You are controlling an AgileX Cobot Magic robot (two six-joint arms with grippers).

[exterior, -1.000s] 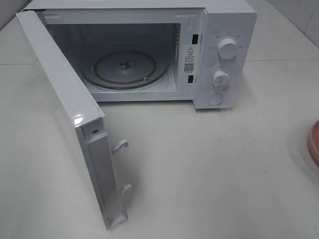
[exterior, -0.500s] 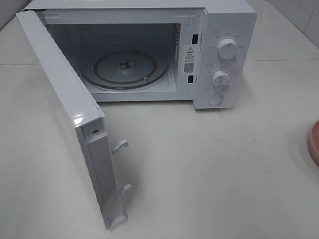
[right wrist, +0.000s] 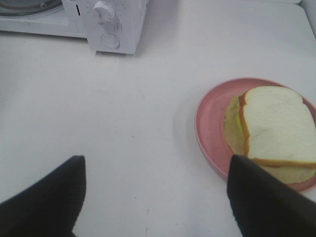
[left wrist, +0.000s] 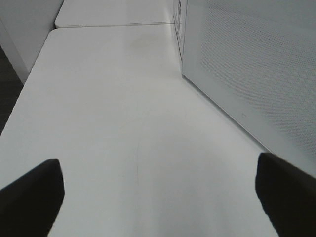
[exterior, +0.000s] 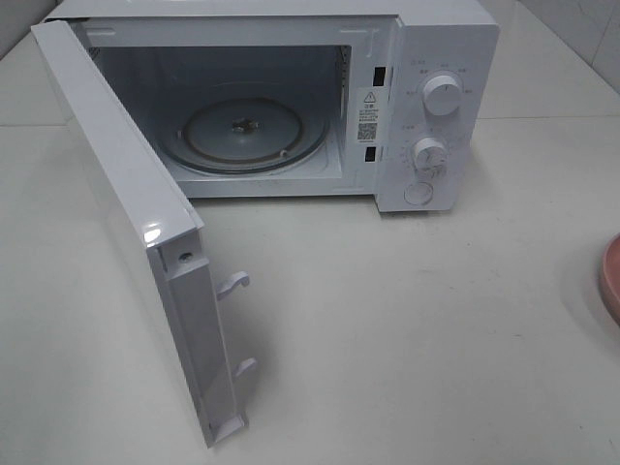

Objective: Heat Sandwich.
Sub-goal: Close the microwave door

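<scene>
The sandwich [right wrist: 276, 126] lies on its pink plate [right wrist: 210, 131] near the tabletop's right edge. Our right gripper [right wrist: 155, 197] hovers beside it, jaws spread, empty; the left gripper [left wrist: 158, 195] likewise. We should grip the plate's rim, keeping it level toward the open microwave [exterior: 387, 97].

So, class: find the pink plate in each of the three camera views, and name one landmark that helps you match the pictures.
Exterior high: only a sliver of the pink plate at the right edge, on the table.
Left wrist: not in it.
Right wrist: at the right, holding the sandwich, partly behind a dark tool finger.
Shared landmark: the microwave, whose dials also show in the right wrist view.
</scene>
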